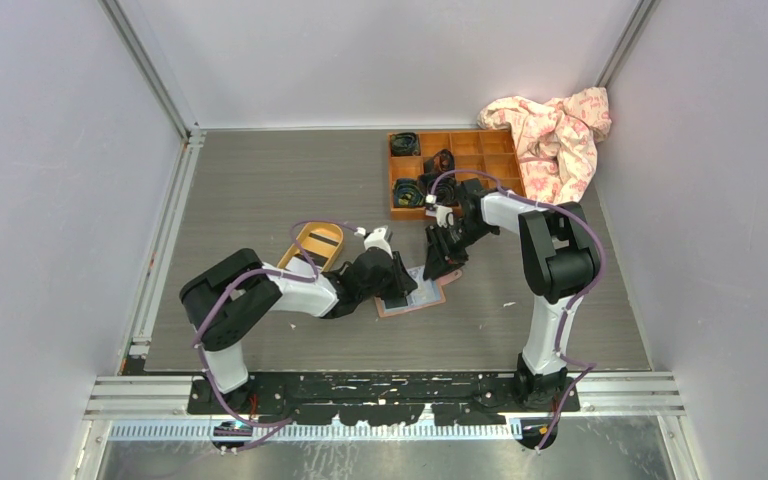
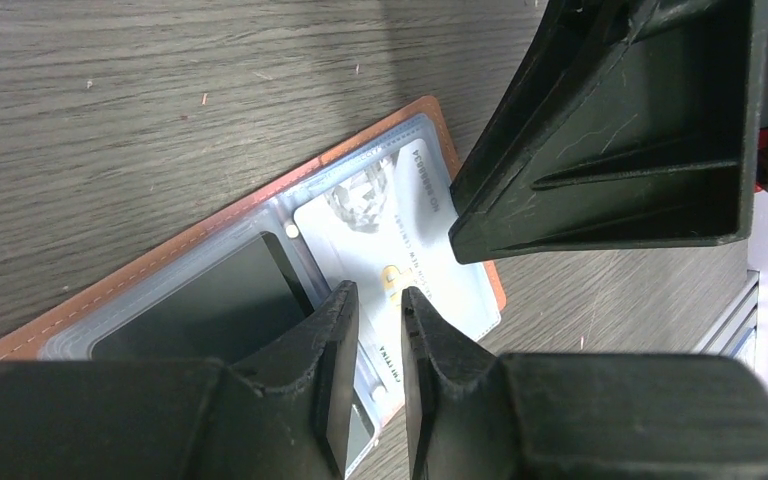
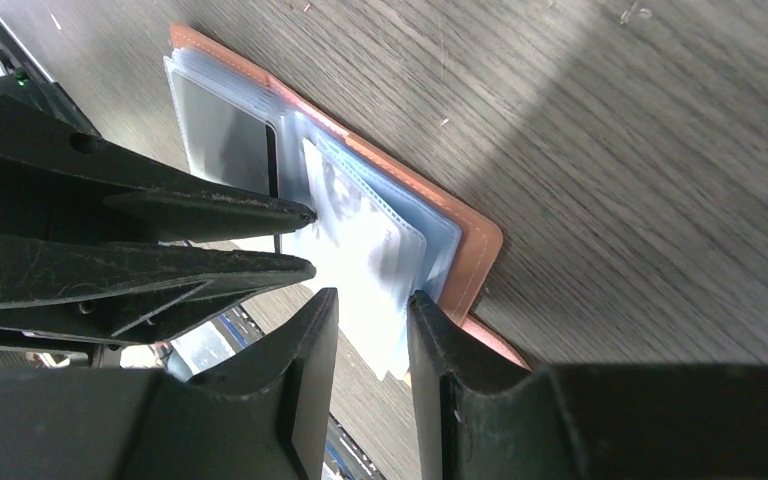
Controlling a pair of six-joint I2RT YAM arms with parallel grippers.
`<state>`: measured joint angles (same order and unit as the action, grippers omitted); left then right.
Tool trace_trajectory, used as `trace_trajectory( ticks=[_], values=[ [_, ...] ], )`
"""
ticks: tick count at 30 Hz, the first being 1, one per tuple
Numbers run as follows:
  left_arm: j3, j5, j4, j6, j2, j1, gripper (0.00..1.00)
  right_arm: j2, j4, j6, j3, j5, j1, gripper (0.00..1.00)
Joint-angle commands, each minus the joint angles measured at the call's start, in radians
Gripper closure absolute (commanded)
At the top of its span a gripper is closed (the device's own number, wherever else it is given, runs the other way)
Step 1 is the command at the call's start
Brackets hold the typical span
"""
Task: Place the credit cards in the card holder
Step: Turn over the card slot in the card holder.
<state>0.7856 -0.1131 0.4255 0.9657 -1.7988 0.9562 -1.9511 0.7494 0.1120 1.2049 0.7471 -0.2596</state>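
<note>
The card holder lies open and flat on the worktop between the two arms, its clear pockets facing up. A white card sits in one pocket and a dark card in the pocket beside it. The left pincer hangs right over the white card with a narrow gap between its jaws; whether it grips anything cannot be told. The right pincer is at the holder's outer edge, jaws narrow too, with the card and sleeve edge between them; a firm pinch cannot be told. A yellow tray lies just left of the holder. A wooden box and a pink cloth are farther back.
</note>
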Motion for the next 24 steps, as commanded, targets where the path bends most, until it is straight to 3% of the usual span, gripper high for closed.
trace_trajectory(
  ticks=[1, 12, 24],
  values=[
    [-0.006, -0.023, -0.039, -0.004, -0.018, 0.005, 0.76, 0.016, -0.021, -0.014, 0.001, 0.062, 0.002, 0.63],
    [-0.024, -0.027, -0.025, -0.008, -0.005, 0.005, 0.77, -0.002, -0.026, -0.042, -0.004, 0.218, 0.029, 0.63],
    [-0.071, 0.004, 0.052, -0.026, 0.067, 0.005, 0.69, -0.020, -0.044, -0.066, -0.016, 0.329, 0.033, 0.63]
  ],
)
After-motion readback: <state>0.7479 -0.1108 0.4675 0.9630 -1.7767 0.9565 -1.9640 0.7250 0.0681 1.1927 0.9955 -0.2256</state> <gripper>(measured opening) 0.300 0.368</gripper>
